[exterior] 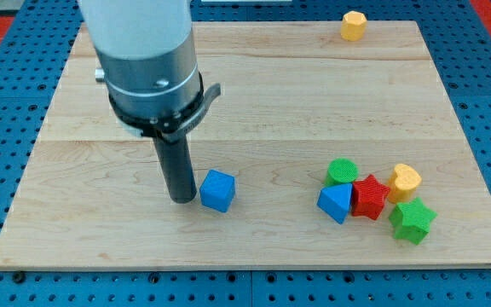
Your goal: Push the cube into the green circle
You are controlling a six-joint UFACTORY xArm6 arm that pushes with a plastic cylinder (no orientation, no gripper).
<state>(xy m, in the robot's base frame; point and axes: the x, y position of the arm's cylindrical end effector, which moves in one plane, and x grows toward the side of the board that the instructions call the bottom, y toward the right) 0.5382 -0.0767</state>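
A blue cube [217, 190] lies on the wooden board [254, 102], left of the middle near the view's bottom. My tip [181, 199] stands just to the cube's left, close to it or touching it. A green circle block [342, 171] lies far to the cube's right, at the top left of a cluster of blocks.
The cluster at the lower right also holds a blue triangular block [336, 203], a red star [369, 197], a yellow heart [405, 181] and a green star [413, 221]. A yellow hexagonal block [353, 26] sits near the board's top edge at the right.
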